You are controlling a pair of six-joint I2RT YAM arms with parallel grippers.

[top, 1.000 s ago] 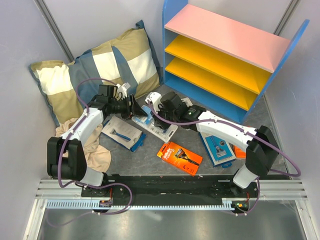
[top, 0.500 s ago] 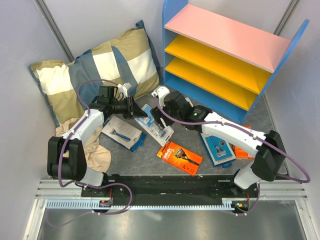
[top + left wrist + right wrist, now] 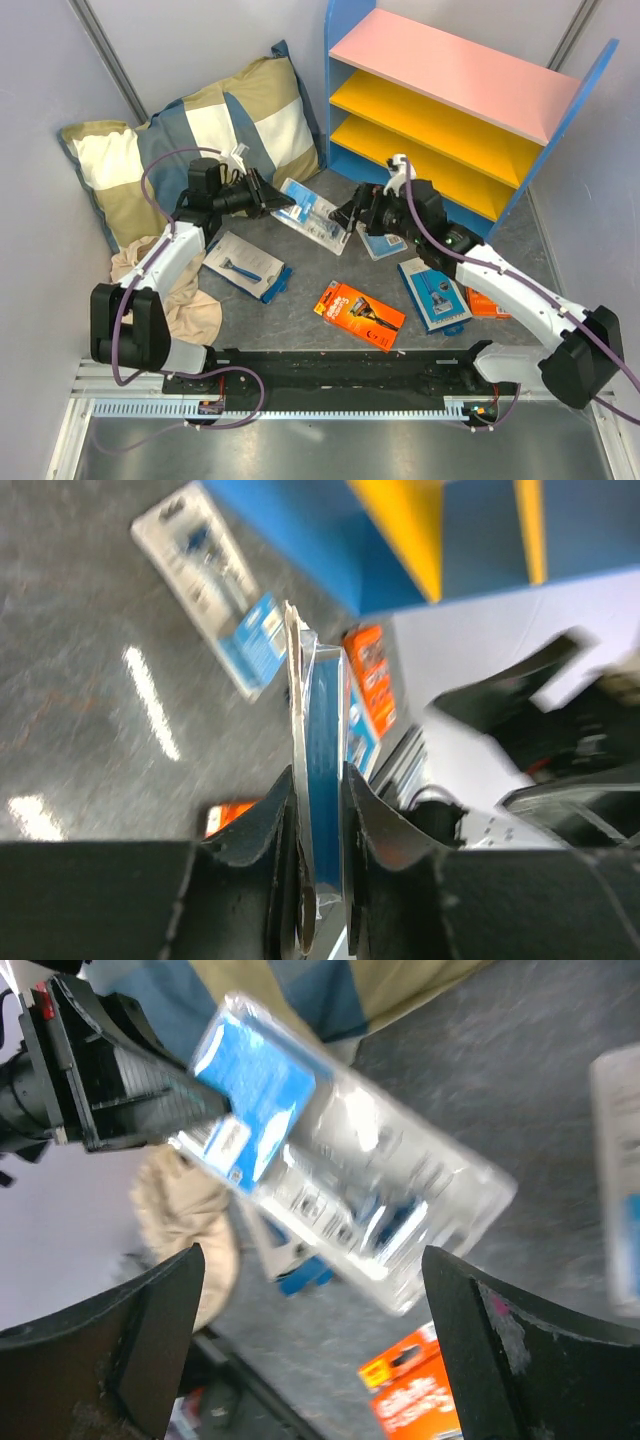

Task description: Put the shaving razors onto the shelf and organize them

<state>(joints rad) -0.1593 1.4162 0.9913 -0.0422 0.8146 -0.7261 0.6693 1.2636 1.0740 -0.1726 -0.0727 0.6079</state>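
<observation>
My left gripper is shut on one short end of a clear blister razor pack with a light-blue card, holding it off the floor near the pillow. In the left wrist view the pack stands edge-on between the jaws. My right gripper hangs open just off the pack's free end, and its wrist view shows the pack ahead of the wide-apart fingers. A second blister pack lies below the right gripper. The shelf stands at the back right with bare boards.
On the floor lie a blue-white razor box, an orange box, another blue-white box and an orange box half under the right arm. A checked pillow and a beige cloth are at the left.
The left gripper closed on the blister pack and raised it toward the back. The right gripper opened, let the pack go and drew back to the right.
</observation>
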